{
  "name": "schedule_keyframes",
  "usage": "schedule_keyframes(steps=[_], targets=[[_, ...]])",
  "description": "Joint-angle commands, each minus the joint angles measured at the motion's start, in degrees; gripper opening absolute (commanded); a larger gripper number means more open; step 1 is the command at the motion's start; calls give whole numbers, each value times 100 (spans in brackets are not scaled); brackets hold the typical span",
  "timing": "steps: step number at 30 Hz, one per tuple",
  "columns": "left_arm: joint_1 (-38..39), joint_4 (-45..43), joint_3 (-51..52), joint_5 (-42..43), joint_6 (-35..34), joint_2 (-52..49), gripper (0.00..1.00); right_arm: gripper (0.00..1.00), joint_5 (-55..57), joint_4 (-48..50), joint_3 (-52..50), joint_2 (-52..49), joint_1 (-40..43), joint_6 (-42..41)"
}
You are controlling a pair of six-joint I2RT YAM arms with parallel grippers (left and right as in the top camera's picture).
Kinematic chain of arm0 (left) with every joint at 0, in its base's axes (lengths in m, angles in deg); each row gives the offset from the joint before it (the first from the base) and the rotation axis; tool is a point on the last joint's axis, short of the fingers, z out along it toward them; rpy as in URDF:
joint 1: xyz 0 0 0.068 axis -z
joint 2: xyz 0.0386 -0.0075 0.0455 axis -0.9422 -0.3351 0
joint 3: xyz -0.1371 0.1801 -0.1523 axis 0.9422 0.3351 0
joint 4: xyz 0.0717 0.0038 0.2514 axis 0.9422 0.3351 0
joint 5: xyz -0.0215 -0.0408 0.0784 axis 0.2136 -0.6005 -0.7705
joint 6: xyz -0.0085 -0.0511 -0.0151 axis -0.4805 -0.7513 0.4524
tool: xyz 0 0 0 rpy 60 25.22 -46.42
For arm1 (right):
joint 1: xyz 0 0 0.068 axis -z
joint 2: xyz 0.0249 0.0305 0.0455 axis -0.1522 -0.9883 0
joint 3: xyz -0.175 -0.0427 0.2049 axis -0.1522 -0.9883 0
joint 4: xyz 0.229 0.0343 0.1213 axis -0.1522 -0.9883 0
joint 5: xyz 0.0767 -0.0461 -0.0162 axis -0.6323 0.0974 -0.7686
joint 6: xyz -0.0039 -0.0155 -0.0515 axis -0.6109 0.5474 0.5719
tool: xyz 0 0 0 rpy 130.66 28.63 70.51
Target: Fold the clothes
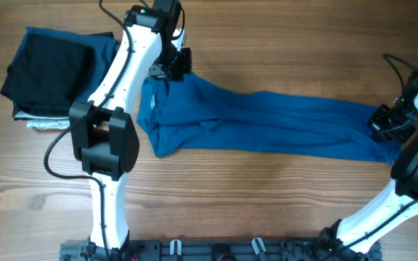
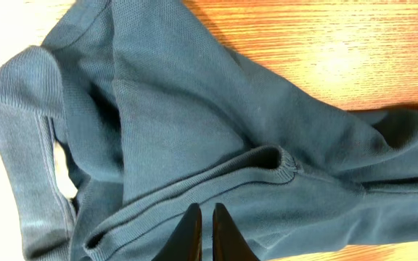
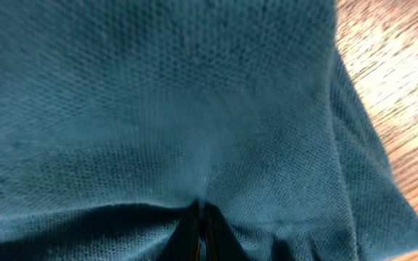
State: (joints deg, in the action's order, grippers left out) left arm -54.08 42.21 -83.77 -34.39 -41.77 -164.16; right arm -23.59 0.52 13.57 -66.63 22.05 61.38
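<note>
The clothes, a medium-blue T-shirt [image 1: 267, 119], lie stretched in a long band across the table from left to right. My left gripper [image 1: 171, 69] hovers at the shirt's bunched left end. In the left wrist view its jaws [image 2: 203, 209] stand almost together, only a thin slit apart, over a ribbed hem [image 2: 267, 163] with nothing between them. My right gripper [image 1: 384, 122] is at the shirt's far right end. In the right wrist view its tips [image 3: 199, 206] are shut on a puckered fold of the blue fabric [image 3: 158, 101], which fills the frame.
A stack of folded black and dark navy garments [image 1: 49, 69] sits at the back left on a folded white-grey garment [image 1: 46, 123]. The left arm [image 1: 111, 116] crosses beside the shirt's left end. Bare wood table [image 1: 252, 196] lies in front of the shirt.
</note>
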Motion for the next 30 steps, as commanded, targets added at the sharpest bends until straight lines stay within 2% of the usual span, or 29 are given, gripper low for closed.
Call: schedule_keyframes(steps=[1,6,8,15,18,19,23,30], targets=[[-63,-57,13,2,111,98,7,4,-599,1012,-7,-669,-4,433],[-85,-284,13,4,111,98,6,4,-848,1976,-7,-824,-20,437],[-85,-385,13,4,111,98,6,4,-1132,2063,20,-782,-20,433],[-127,-514,13,11,111,98,4,6,-1257,1488,442,181,-37,494],[-136,-527,13,26,114,96,8,4,-1659,1084,529,955,-197,964],[-146,-533,13,22,114,96,10,5,-1921,837,529,1408,-411,1322],[-238,-638,13,22,111,66,11,4,-2234,461,529,1919,-1158,1897],[-673,-734,13,28,109,66,8,4,-2411,549,522,1517,-2839,1930]])
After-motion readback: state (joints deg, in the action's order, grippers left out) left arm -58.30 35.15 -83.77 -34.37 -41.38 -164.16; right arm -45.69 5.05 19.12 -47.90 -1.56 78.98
